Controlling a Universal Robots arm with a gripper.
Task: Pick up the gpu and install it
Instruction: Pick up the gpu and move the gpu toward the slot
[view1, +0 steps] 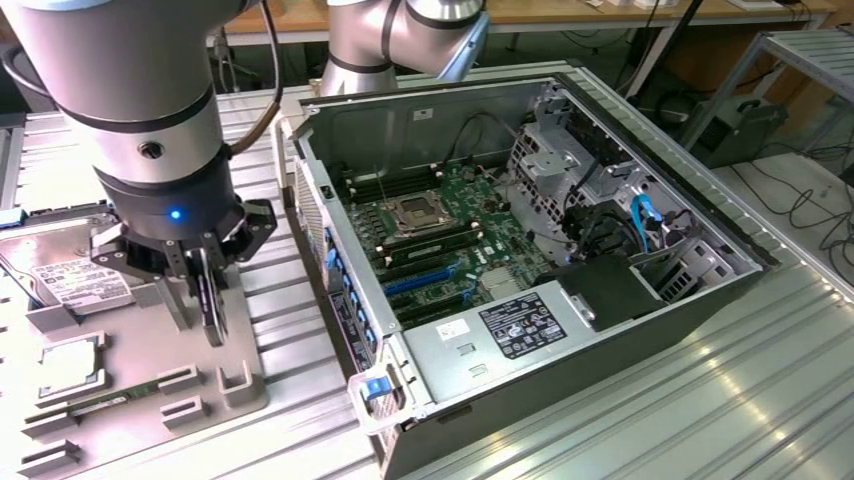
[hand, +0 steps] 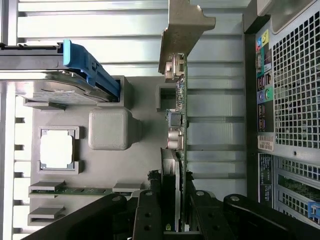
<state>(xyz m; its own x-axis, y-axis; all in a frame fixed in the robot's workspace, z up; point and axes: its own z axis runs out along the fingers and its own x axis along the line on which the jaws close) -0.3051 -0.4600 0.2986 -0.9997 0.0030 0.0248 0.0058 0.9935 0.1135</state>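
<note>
Lab: slatted metal bench (view1: 694, 400), open computer tower (view1: 400, 120)

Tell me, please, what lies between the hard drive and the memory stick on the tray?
A square processor chip sits between the hard drive and the memory stick, as both views show.

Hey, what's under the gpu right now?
The grey holder tray lies under the gpu, gripped edge-on by the tool. The gpu itself hides whether its lower edge touches the tray.
</note>
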